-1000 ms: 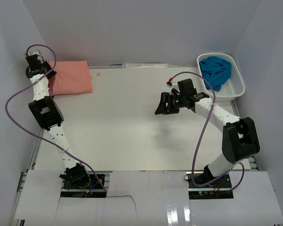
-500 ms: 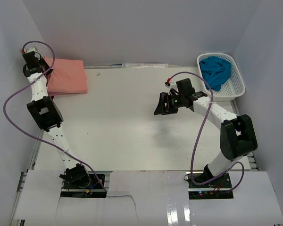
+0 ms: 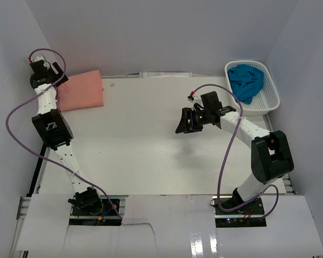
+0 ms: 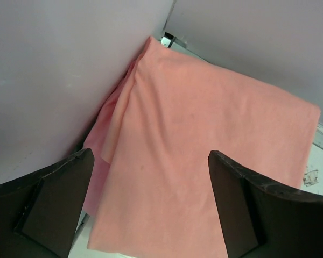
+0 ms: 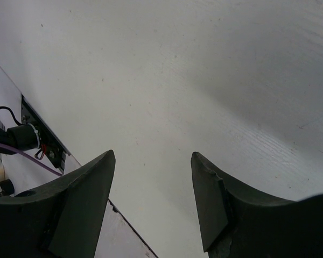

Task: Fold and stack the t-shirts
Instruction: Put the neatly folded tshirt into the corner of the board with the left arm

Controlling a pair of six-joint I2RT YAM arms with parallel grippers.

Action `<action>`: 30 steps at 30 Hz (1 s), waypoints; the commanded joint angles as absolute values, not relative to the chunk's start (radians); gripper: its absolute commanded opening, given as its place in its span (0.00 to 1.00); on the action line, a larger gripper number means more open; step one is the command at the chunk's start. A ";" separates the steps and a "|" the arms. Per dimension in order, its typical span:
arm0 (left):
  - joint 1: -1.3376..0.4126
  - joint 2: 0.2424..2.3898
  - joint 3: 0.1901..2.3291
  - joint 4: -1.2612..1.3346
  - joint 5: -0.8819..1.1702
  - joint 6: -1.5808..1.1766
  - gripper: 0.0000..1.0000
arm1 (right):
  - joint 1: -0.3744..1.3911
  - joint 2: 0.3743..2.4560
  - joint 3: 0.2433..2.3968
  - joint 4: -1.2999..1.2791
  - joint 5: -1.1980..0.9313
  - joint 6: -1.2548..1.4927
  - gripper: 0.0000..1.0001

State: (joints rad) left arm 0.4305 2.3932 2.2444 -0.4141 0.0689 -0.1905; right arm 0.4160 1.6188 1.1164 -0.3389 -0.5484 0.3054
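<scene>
A folded salmon-orange t-shirt [image 3: 82, 91] lies at the table's far left corner, against the wall. In the left wrist view it [image 4: 204, 134] fills much of the frame, and a pinker layer [image 4: 99, 145] peeks out under its left edge. My left gripper [image 3: 58, 75] hovers just above the shirt's left side, its jaws [image 4: 151, 153] wide open and holding nothing. The teal-blue t-shirt [image 3: 245, 80] sits crumpled in the basket. My right gripper [image 3: 183, 122] hangs open over bare table, right of centre, with nothing between its fingers [image 5: 152, 153].
The white lattice basket [image 3: 272, 99] stands at the far right corner. Grey walls close in the table on the left, back and right. A small white scrap [image 3: 113, 84] lies beside the folded shirt. Purple cables loop off both arms.
My left gripper has opened and let go of the salmon-orange t-shirt, which settled slightly rightward at the corner. The right arm has barely moved.
</scene>
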 commanded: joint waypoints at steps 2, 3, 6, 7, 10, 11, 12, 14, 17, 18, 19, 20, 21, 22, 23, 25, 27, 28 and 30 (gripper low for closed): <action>0.332 2.247 2.250 -0.394 0.023 -0.135 0.98 | 0.425 1.591 1.112 -0.305 -0.568 0.299 0.65; 0.318 2.250 2.252 -0.393 -0.020 -0.124 0.98 | 0.426 1.588 1.112 -0.308 -0.568 0.299 0.65; 0.267 2.293 2.260 -0.394 -0.057 -0.089 0.98 | 0.426 1.575 1.108 -0.310 -0.563 0.298 0.65; 0.258 2.304 2.253 -0.393 -0.083 -0.084 0.98 | 0.428 1.569 1.106 -0.310 -0.563 0.298 0.65; 0.238 2.339 2.231 -0.396 -0.126 -0.078 0.98 | 0.426 1.559 1.101 -0.311 -0.566 0.295 0.65; 0.238 2.345 2.221 -0.391 -0.127 -0.078 0.98 | 0.426 1.555 1.100 -0.311 -0.566 0.295 0.65; 0.238 2.361 2.217 -0.391 -0.127 -0.078 0.98 | 0.426 1.554 1.098 -0.311 -0.568 0.293 0.65; 0.238 2.375 2.210 -0.391 -0.140 -0.077 0.98 | 0.426 1.555 1.098 -0.311 -0.569 0.288 0.65; 0.238 2.395 2.194 -0.391 -0.166 -0.071 0.98 | 0.426 1.562 1.104 -0.316 -0.575 0.284 0.65; 0.238 2.396 2.188 -0.391 -0.172 -0.071 0.98 | 0.426 1.563 1.104 -0.316 -0.577 0.282 0.65; 0.238 2.401 2.184 -0.385 -0.176 -0.069 0.98 | 0.426 1.563 1.104 -0.314 -0.577 0.281 0.65; 0.239 2.405 2.180 -0.382 -0.182 -0.069 0.98 | 0.426 1.563 1.100 -0.311 -0.577 0.281 0.65; 0.238 2.408 2.177 -0.382 -0.190 -0.069 0.98 | 0.426 1.563 1.097 -0.311 -0.578 0.284 0.65; 0.238 2.414 2.178 -0.379 -0.189 -0.069 0.98 | 0.426 1.562 1.095 -0.308 -0.578 0.282 0.65; 0.238 2.427 2.180 -0.379 -0.187 -0.072 0.98 | 0.426 1.562 1.088 -0.305 -0.578 0.285 0.65; 0.239 2.441 2.180 -0.379 -0.163 -0.075 0.98 | 0.426 1.562 1.081 -0.301 -0.577 0.288 0.65; 0.238 2.460 2.177 -0.382 -0.150 -0.087 0.98 | 0.426 1.562 1.078 -0.299 -0.577 0.290 0.65; 0.238 2.468 2.174 -0.382 -0.147 -0.089 0.98 | 0.426 1.562 1.077 -0.301 -0.575 0.290 0.65; 0.239 2.491 2.166 -0.382 -0.137 -0.100 0.98 | 0.426 1.562 1.078 -0.301 -0.572 0.290 0.65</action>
